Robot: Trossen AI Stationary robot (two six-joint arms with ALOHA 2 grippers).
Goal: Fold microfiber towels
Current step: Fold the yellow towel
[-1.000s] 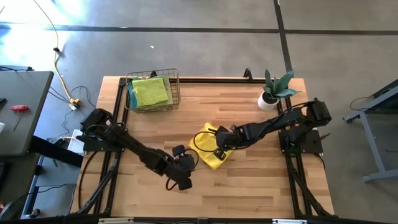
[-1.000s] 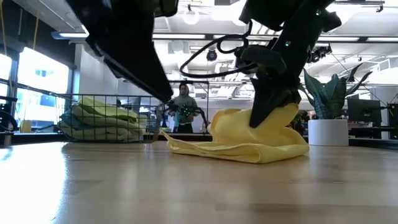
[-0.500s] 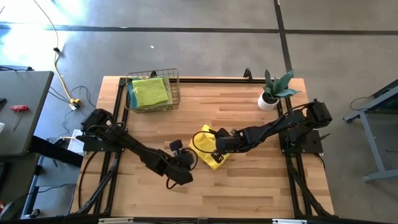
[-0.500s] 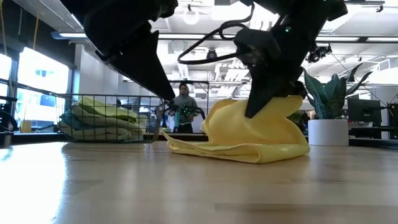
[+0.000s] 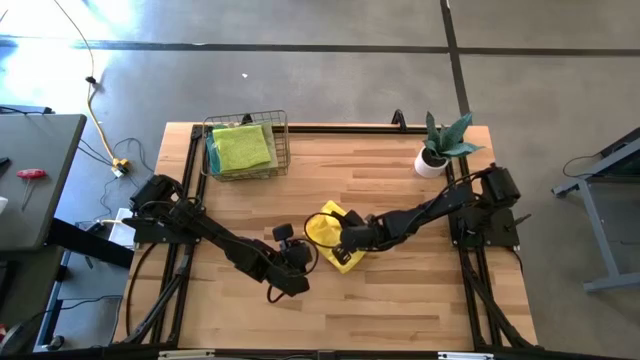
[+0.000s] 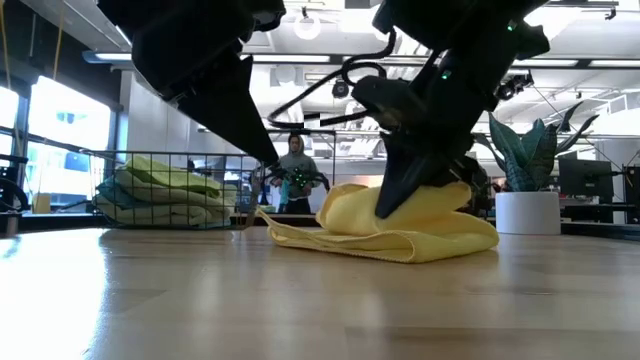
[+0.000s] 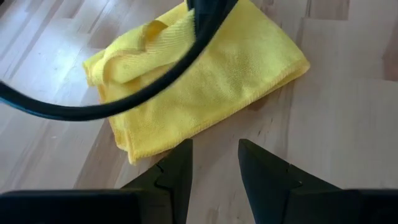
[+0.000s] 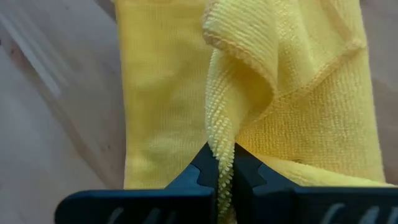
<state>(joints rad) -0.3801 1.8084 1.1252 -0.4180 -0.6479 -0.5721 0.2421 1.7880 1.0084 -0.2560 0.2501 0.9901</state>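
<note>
1. Microfiber towels in lime green and light blue (image 5: pixel 241 148) sit stacked in what I see as a wire basket (image 5: pixel 282 140) at the far left part of the table (image 5: pixel 420 290), well apart from both arms. In the low view the stack (image 6: pixel 165 198) looks slumped and uneven behind the wire.
2. My left gripper (image 5: pixel 297 262) hangs near the middle of the table toward the front edge, just beside the yellow towel's left side. From its wrist camera I see both fingers (image 7: pixel 177 171) parted by a narrow gap with bare wood between them; they hold nothing and do not touch the cloth.
3. At the table's middle lies the yellow towel (image 5: pixel 332 240), partly folded, with a doubled layer flat on the wood and a loose fold bunched up on top (image 6: pixel 420 225).
4. My right gripper (image 5: pixel 345 243) reaches in from the right edge and is down on that towel. Its jaws are pinched tight on a raised ridge of the yellow cloth (image 8: pixel 239 118), which stands up between the fingertips (image 8: pixel 208 168).
5. Toward the far right corner stands a potted plant (image 5: pixel 440 145) in a white pot.
</note>
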